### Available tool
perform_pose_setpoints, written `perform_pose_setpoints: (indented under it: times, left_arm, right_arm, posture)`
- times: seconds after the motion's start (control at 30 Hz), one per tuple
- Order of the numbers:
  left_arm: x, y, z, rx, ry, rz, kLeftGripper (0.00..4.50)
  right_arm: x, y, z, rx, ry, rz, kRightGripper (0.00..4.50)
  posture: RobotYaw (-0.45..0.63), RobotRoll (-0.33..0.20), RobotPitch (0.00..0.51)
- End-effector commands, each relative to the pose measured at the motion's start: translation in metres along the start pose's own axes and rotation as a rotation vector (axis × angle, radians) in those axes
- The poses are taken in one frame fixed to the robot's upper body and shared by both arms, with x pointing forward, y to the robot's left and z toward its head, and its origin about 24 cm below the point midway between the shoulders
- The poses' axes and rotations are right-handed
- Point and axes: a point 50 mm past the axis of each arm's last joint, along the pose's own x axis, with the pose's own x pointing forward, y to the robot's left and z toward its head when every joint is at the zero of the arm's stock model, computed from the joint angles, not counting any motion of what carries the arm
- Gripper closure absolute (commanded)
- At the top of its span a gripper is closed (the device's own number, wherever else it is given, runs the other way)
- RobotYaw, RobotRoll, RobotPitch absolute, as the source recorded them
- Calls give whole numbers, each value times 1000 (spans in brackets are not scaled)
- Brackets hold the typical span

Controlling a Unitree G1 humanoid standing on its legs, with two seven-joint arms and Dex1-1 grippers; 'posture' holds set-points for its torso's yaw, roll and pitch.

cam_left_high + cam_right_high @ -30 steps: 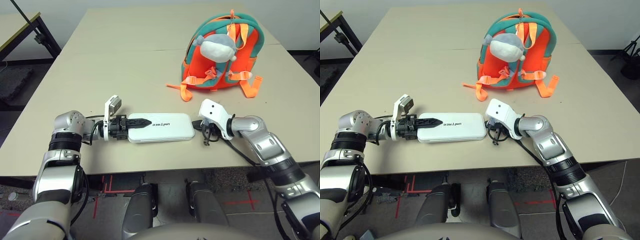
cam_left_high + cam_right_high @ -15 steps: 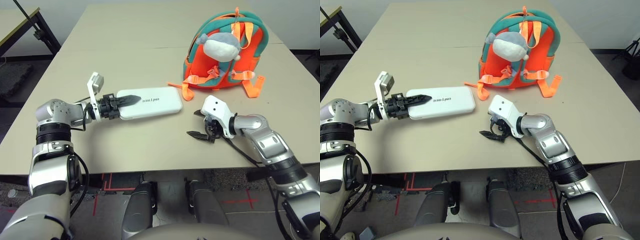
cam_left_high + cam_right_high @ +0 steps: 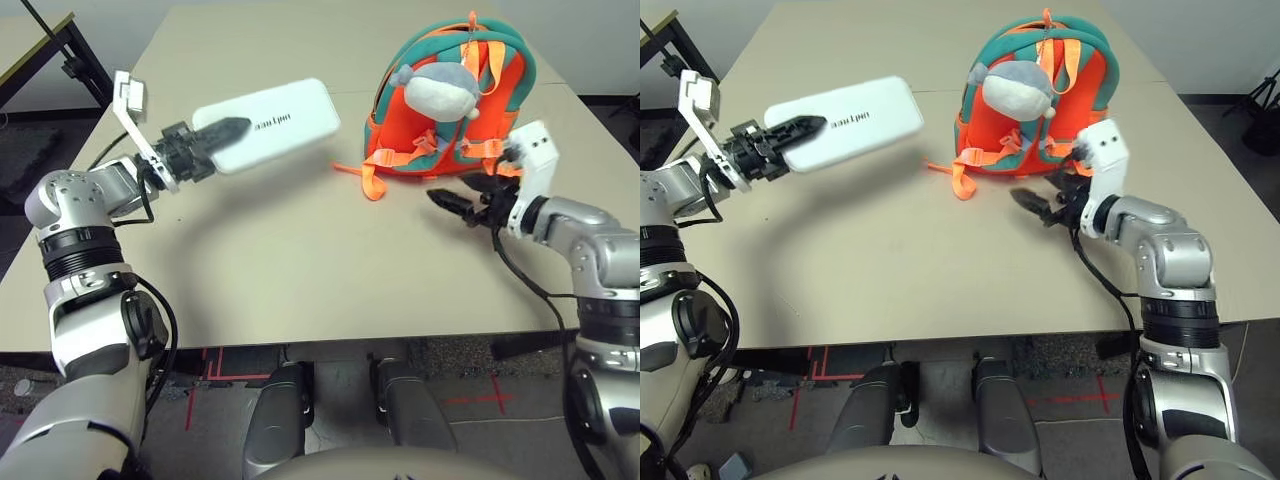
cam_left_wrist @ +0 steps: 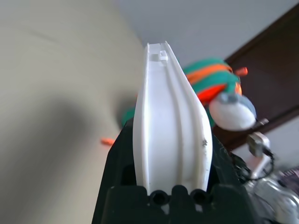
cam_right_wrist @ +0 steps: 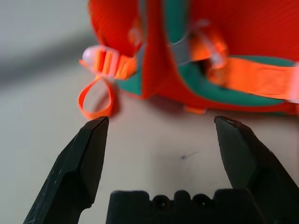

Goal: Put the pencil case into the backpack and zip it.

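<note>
The white pencil case (image 3: 270, 124) hangs in the air over the table's left half, its free end tilted toward the backpack. My left gripper (image 3: 212, 137) is shut on its near end; the left wrist view shows the pencil case (image 4: 171, 140) edge-on between the black fingers. The orange backpack (image 3: 450, 100) with teal trim stands at the back right, its grey-white plush toy (image 3: 438, 90) on the front. My right gripper (image 3: 458, 203) is open just in front of the backpack's lower edge, and the right wrist view shows the backpack (image 5: 196, 60) and an orange strap loop (image 5: 97, 98) past the fingertips.
Orange straps with buckles (image 3: 368, 181) trail from the backpack onto the beige table (image 3: 250, 260). A second dark-framed table (image 3: 40, 50) stands at the far left. A red mark (image 3: 215, 375) shows on the floor under the table's front edge.
My left gripper has lifted the pencil case off the table and carried it up and back. My right gripper has moved right and back, up to the backpack's base.
</note>
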Motion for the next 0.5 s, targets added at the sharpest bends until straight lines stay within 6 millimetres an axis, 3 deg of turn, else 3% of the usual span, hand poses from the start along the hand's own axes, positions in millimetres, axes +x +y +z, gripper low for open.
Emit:
perform_pose_setpoints:
  times: [0.03, 0.2, 0.5]
  left_arm:
    - [3, -5, 14, 62, -83, -14, 3278]
    - [7, -5, 17, 91, -114, -3, 3278]
    - [15, -1, 15, 120, -115, 15, 3278]
  right_arm:
    - [-7, -4, 10, 36, -64, -32, 0]
    - [-8, -5, 22, 31, -126, -73, 0]
    - [17, 11, 29, 49, -178, -33, 0]
  posture:
    - [-145, 0, 143]
    - [-151, 0, 142]
    - [-155, 0, 140]
